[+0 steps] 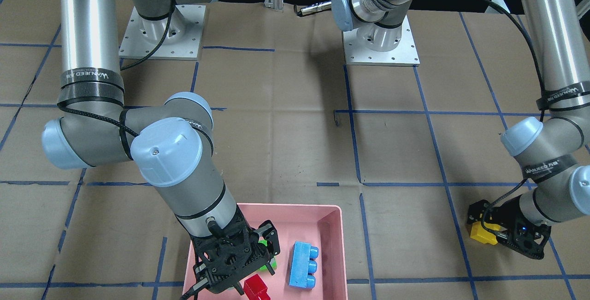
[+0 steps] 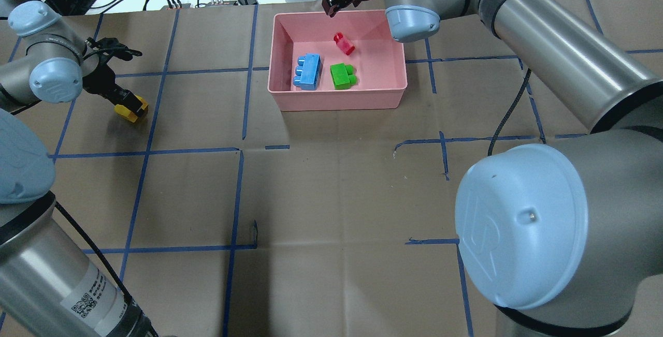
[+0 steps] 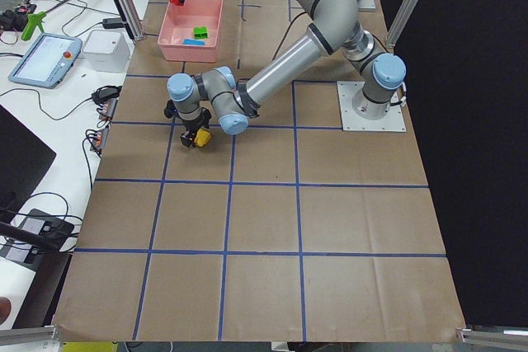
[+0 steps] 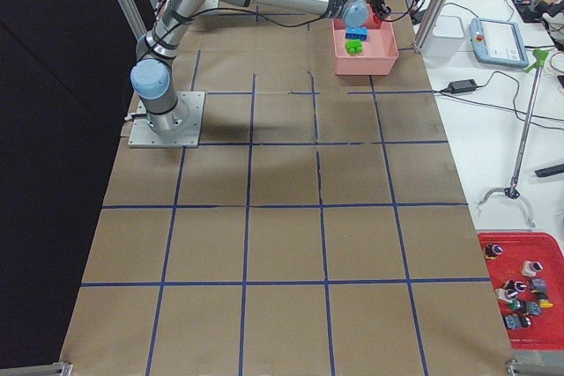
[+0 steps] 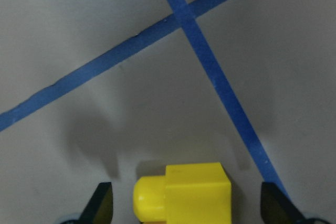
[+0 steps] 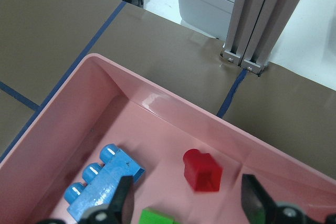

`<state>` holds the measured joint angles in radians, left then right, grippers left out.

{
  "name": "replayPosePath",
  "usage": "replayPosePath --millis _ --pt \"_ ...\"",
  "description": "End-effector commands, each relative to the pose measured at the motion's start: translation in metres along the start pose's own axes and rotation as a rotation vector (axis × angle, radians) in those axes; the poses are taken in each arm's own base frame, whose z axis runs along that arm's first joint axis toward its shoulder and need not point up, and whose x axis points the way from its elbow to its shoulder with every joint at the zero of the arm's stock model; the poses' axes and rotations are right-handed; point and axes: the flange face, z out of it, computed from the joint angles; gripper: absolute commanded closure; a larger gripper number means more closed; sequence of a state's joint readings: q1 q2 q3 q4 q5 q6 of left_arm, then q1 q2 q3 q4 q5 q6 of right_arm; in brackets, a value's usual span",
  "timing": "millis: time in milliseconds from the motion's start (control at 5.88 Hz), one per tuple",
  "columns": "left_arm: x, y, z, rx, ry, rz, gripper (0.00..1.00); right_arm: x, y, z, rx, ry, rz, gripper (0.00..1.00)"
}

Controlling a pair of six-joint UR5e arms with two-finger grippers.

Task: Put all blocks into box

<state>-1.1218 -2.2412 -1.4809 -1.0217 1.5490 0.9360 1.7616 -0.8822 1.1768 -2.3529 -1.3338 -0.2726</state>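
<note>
Two blocks lie inside the pink box (image 2: 336, 100): a long blue block (image 2: 307, 71) and a green block (image 2: 343, 75) just beside it; a small red block (image 2: 344, 43) is still in the air, falling in from the right gripper. The right gripper (image 6: 186, 198) hangs over the box, fingers apart and empty. The yellow block (image 5: 194, 192) sits on the brown surface (image 2: 331, 197), well apart from the box, between the spread fingers of the left gripper (image 5: 187, 205), untouched.
</note>
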Motion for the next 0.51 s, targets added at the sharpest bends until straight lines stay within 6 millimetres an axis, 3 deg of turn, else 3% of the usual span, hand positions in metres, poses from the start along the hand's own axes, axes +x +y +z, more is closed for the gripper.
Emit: replayPosePath --millis 0,170,340 --pt "-0.003 -0.001 -0.007 0.006 -0.014 -0.005 0.36 0.0 -0.002 -0.01 -0.001 0.017 -0.012 0.0" --pt "-0.004 -0.002 -0.01 0.007 -0.018 -0.005 0.52 0.018 0.007 -0.05 -0.119 0.059 0.028 0.0" --pt "-0.006 -0.004 -0.011 0.009 -0.023 -0.006 0.64 0.053 0.035 -0.118 -0.327 0.143 0.11 0.0"
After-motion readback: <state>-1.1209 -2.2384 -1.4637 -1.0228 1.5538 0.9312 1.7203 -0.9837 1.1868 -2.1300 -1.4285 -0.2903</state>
